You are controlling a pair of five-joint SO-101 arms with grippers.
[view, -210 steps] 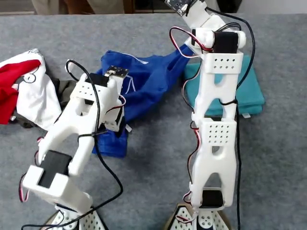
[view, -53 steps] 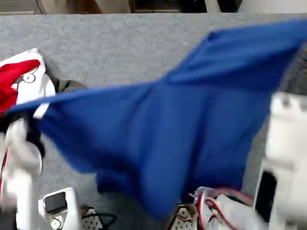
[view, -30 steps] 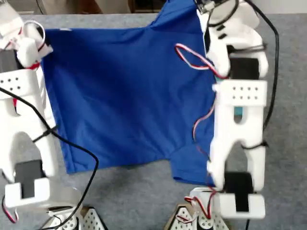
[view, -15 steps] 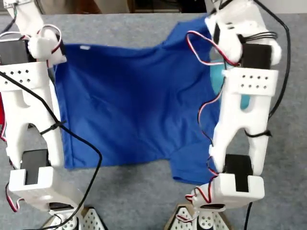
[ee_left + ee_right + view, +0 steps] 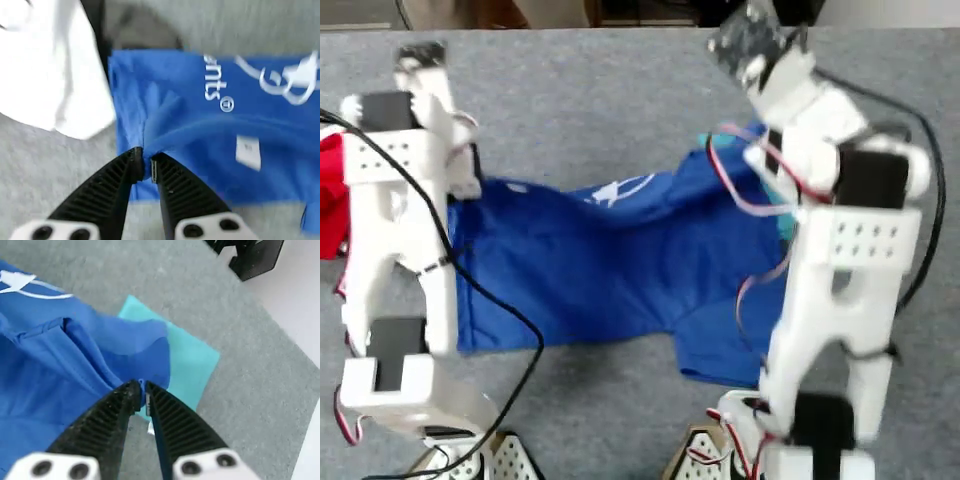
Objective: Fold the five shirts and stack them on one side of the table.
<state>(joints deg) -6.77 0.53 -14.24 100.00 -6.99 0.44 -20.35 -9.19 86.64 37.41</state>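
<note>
Grey felt tabletop carried your blue cotton shirt, spread between both arms with white lettering and a small white sewn tag facing up. Your left claw pinched its edge near a white shirt; your right claw pinched another edge above the folded teal shirt.

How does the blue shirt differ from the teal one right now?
The blue shirt is spread wide and pinched by the left gripper and right gripper; the teal shirt lies compact and flat, held by neither. The blue shirt shows white print; the teal shirt's visible part looks plain. The blue shirt overlaps the teal shirt. Both rest on the grey table.
</note>
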